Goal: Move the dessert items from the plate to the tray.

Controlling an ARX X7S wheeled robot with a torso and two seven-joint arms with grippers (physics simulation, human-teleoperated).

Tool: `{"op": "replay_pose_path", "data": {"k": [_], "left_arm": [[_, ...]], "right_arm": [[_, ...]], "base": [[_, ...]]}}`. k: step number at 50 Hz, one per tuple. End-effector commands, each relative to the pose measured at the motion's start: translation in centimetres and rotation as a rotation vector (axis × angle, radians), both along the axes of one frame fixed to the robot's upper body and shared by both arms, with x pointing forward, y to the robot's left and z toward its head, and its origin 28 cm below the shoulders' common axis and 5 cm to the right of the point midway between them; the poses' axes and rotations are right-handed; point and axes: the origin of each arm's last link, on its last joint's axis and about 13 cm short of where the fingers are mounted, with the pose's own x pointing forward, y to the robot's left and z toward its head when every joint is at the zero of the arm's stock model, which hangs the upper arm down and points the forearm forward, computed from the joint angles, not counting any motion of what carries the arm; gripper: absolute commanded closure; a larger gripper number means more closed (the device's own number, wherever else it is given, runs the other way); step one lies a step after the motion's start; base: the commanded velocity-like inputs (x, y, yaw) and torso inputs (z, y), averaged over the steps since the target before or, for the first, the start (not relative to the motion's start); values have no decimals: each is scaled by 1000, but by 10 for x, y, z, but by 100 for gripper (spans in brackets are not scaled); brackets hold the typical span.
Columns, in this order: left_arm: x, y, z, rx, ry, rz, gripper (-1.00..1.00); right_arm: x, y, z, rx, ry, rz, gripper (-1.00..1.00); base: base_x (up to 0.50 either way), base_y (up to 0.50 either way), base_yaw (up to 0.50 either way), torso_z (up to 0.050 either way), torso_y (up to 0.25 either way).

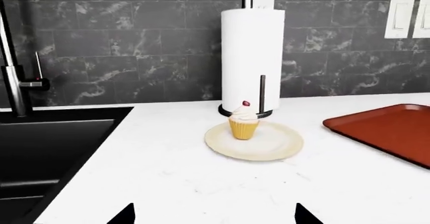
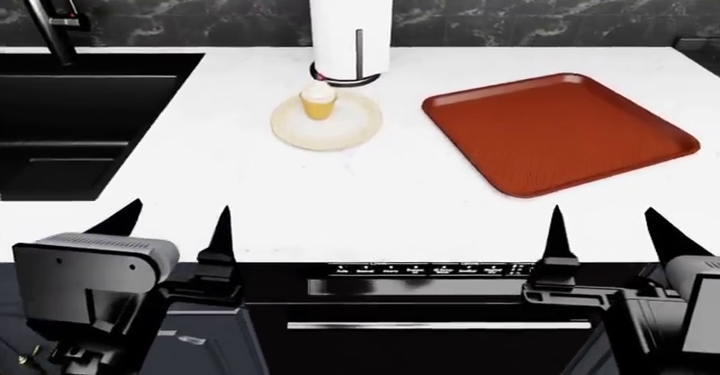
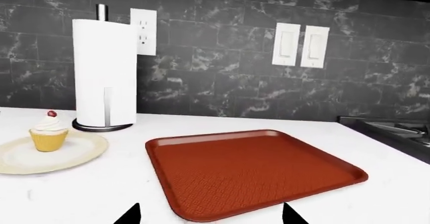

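Nothing is grasped yet: left gripper (image 2: 174, 223) and right gripper (image 2: 608, 223), both spread open, are held low in the frame. Cupcake (image 2: 319, 101) sits on the cream plate (image 2: 349, 131), upper centre, left of the empty tray (image 2: 562, 135); a reach is needed.

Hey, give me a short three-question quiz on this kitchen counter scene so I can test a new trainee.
1. True or false: the cupcake sits on the tray.
2. What stands right behind the plate? A) toaster B) paper towel roll C) kettle
3. Fill in: both the left gripper and right gripper are ____.

Key: 1 false, it is on the plate, and the tray holds nothing. 2 B. 3 open, both held short of the counter, holding nothing.
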Motion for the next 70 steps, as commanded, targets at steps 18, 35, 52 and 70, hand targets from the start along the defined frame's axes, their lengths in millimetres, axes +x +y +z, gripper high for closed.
{"op": "replay_pose_path", "data": {"k": [18,35,52,70], "left_arm": [[-16,7,17,-16,-49,20,-100],[-16,10,18,-19,-48,41,-100],[-24,19,28,-19,1,16,-100],[-10,32,78,49,228,-135,-100]], "right_arm": [[-9,-3,16,-14,-18,21,-100],[-9,-2,15,-23,-16,22,-100],[-19,-4,20,-22,-16,8,-100],[-23,-8,28,-18,-26,-8,-100]], "base": [[379,-447,0,0,0],[500,-69,0,0,1],[186,-16,0,0,1],[0,0,0,0,0]]}}
